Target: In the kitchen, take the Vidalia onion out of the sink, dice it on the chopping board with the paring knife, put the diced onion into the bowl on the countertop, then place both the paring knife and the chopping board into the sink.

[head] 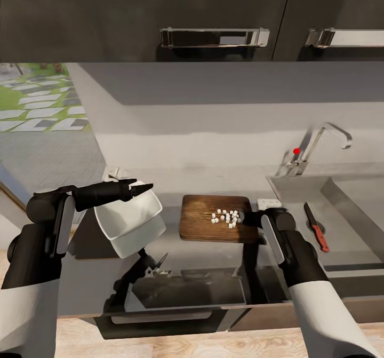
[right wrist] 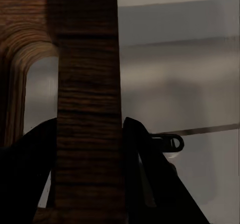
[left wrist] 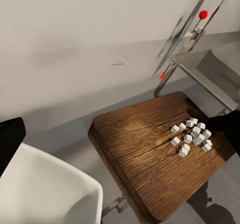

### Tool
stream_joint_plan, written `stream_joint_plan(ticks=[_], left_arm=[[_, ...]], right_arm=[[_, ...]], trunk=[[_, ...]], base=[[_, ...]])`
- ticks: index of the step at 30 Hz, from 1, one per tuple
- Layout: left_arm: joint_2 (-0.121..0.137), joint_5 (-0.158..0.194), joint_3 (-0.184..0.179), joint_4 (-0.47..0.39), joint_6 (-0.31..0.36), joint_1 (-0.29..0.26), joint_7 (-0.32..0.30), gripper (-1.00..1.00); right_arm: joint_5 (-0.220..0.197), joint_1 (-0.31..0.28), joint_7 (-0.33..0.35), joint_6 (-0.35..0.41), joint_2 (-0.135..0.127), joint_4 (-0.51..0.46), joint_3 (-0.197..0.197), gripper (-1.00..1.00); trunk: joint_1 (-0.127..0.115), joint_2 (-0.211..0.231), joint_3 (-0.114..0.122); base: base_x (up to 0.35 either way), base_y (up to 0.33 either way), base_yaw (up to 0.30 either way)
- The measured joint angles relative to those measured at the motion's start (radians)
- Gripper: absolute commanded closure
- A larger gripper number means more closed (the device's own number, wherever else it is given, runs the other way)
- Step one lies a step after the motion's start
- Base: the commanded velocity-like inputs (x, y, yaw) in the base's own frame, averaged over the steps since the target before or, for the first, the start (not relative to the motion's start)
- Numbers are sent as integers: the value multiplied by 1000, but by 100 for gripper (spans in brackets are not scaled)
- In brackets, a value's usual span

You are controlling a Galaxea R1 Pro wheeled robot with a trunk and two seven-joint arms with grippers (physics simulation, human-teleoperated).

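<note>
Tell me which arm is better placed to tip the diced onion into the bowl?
Right: its gripper already clamps the chopping board by its handle edge, dice on top. The left gripper holds nothing.
</note>
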Motion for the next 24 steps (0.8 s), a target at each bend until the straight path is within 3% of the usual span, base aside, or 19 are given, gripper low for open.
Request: stream_joint_plan(ticks=[24], left_arm=[[0,0,0,0,0,0,0,-100]], right_arm=[[14,0,1,2,0,18,6,100]], trunk=[[0,0,37]], base=[[0,0,0]])
